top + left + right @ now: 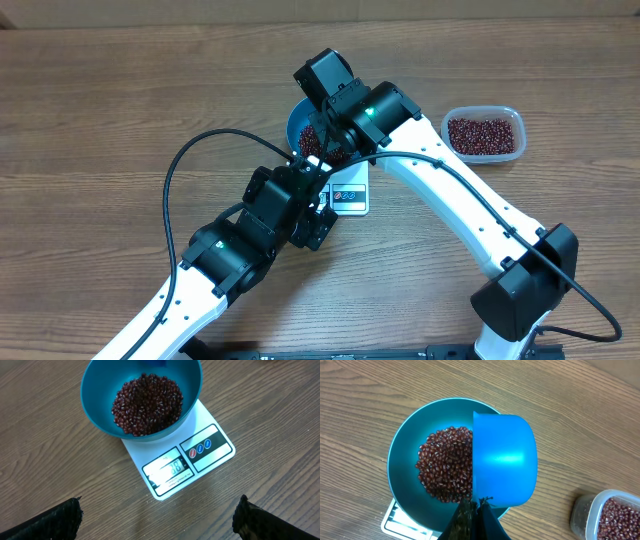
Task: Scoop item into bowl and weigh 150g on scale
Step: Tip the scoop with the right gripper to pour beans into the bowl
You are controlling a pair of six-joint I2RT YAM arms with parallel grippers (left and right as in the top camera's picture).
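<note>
The teal bowl (pixel 95 390) stands on the white scale (pixel 212 427), and a heap of red-brown beans (pixel 147 405) fills its bottom. The scale's display (pixel 170 469) is lit. In the right wrist view the bowl (pixel 402 460) with its beans (pixel 445 462) lies below a bright blue scoop (pixel 504 460), tipped so that its underside faces the camera. My right gripper (pixel 479 505) is shut on the scoop's handle. My left gripper (pixel 159 510) hangs open over bare table just in front of the scale's display edge, with nothing between its fingers (pixel 60 517).
A clear plastic tub (pixel 485 133) holding more beans sits to the right of the bowl (pixel 296 125). Both arms come close together near the scale (pixel 350 195) at the table's middle. A black cable loops over the left arm.
</note>
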